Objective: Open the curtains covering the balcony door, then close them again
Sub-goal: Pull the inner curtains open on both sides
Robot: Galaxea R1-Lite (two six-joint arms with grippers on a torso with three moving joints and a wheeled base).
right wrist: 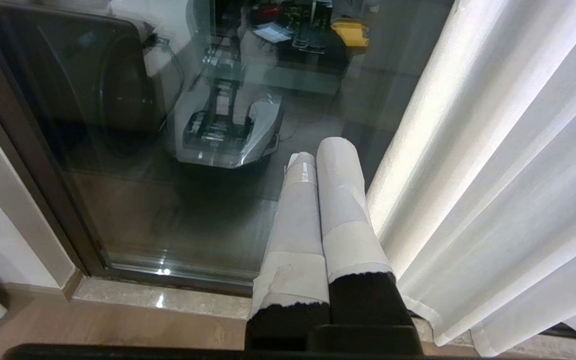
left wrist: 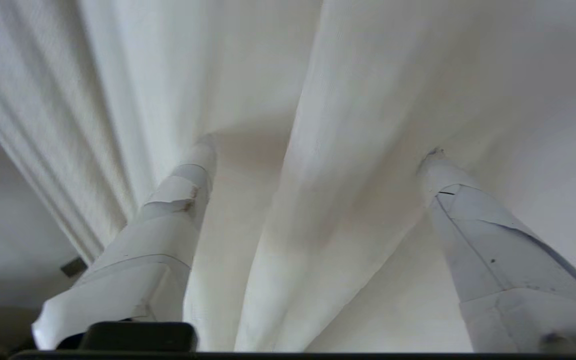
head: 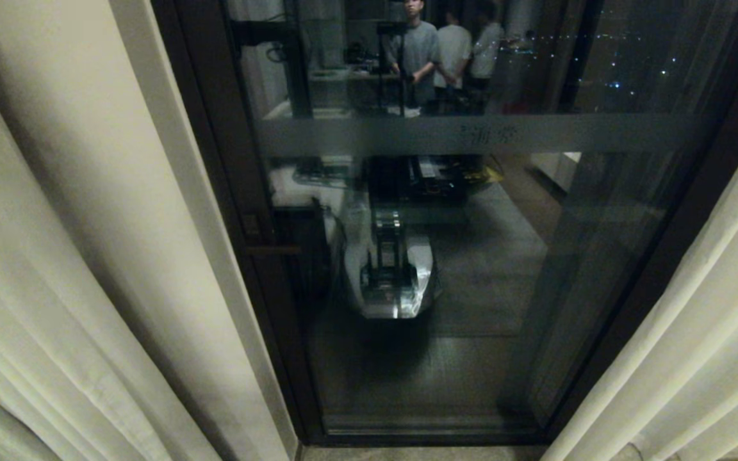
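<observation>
Left wrist view: curtains (left wrist: pixel 348 150) fold between, perhaps touching, spread left claw (left wrist: pixel 320 145).

The curtains (head: pixel 68 256) are two cream-white panels with soft vertical pleats, drawn apart to the left and right sides. Between them the balcony door (head: pixel 446 256) stands uncovered: dark frame, reflective glass, and a frosted horizontal band across the upper part. The right panel (right wrist: pixel 508 165) reaches down to the floor.

A pale stone sill (right wrist: pixel 168 300) runs along the foot of the balcony door (right wrist: pixel 133 190); wooden floor (right wrist: pixel 93 332) lies before it, and the curtains (right wrist: pixel 508 200) hang to it.
</observation>
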